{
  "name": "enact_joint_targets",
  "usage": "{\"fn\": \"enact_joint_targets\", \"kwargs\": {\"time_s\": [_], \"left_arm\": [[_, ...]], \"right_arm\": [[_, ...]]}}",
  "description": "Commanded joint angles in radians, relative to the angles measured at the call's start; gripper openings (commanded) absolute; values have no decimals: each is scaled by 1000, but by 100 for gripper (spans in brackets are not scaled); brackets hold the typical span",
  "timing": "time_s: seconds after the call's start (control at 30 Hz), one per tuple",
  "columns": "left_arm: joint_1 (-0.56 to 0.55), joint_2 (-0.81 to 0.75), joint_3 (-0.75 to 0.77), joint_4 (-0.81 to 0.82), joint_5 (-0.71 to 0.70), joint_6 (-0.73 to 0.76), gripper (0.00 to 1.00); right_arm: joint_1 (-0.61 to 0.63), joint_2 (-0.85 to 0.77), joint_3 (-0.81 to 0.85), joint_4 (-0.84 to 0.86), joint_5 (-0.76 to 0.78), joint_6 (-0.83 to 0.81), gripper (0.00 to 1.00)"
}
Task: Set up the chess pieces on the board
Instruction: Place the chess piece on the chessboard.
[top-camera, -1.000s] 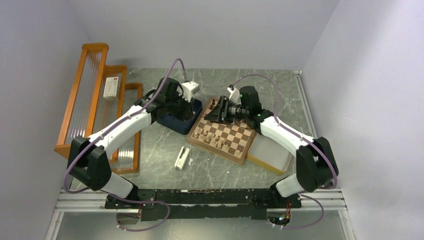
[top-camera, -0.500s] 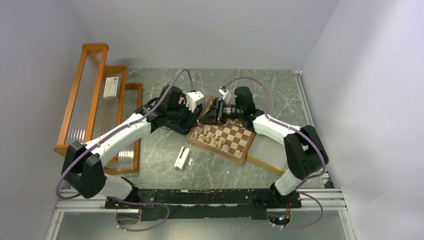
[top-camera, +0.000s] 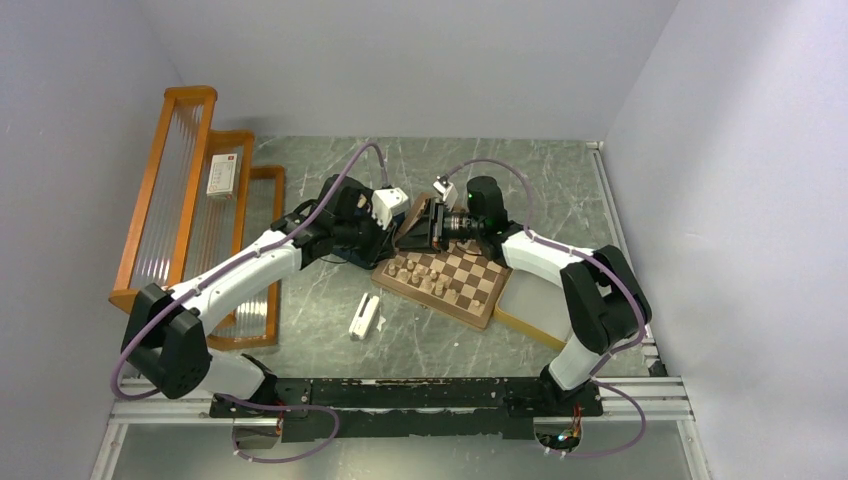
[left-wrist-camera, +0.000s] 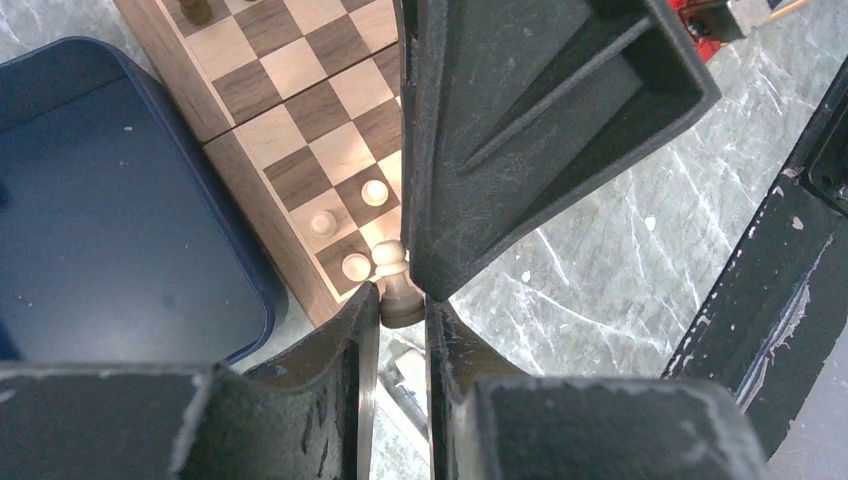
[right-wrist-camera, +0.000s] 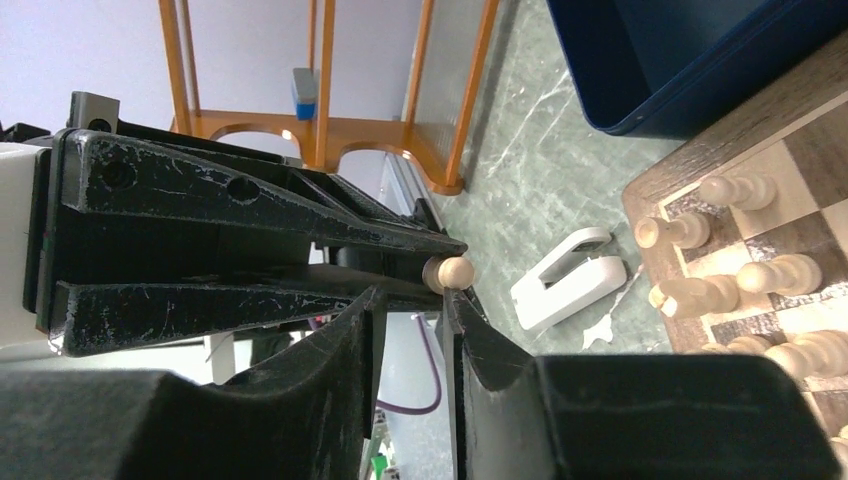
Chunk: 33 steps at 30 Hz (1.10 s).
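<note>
Moved in the last second: my left claw has come off the blue tray and my right claw has swung left from over the board. They now meet tip to tip above the board's near left corner.

Board: square, wooden, light and dark checks, brown rim. It lies on the table between the blue tray and a pale yellow-rimmed tray. It holds pale pieces upright along its near side and one dark piece farther back.

Left claw: closed on the base of the pawn.

Right claw: jaws a narrow gap apart, nothing seen between them. One fingertip is beside the pawn's head; I cannot tell whether it touches.

Pawn: pale tan, turned, round head, wider base. It is in the air over the board's corner, with its long axis in line with my left fingers and its head pointing out towards my right claw.
</note>
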Motion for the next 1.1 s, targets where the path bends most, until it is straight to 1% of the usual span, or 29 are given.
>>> {"fn": "enact_joint_targets", "kwargs": {"time_s": [0.0, 0.1, 0.2, 0.3, 0.47, 0.73, 0.8, 0.93, 1.07], "left_arm": [[-7, -55, -16, 60, 50, 25, 14], [-7, -70, -22, 69, 31, 21, 14], [-7, -75, -24, 71, 28, 20, 14], [-7, -79, -27, 75, 38, 21, 14], [-7, -79, -28, 80, 45, 22, 15], [-7, -82, -32, 93, 70, 22, 14], [-7, -78, -31, 95, 79, 23, 14], [-7, -71, -26, 87, 75, 24, 14], [-7, -82, -37, 94, 51, 20, 16]], "right_arm": [[12, 5, -10, 58, -28, 36, 31], [12, 3, 9, -30, -2, -9, 37], [12, 8, 11, -46, 7, -14, 38], [11, 9, -4, -10, 3, 12, 38], [12, 2, -31, 101, -23, 94, 34], [12, 2, -24, 98, -26, 101, 31], [12, 4, -29, 120, -29, 117, 31], [12, -4, -51, 171, -25, 147, 24], [12, -9, -55, 158, -19, 135, 10]]}}
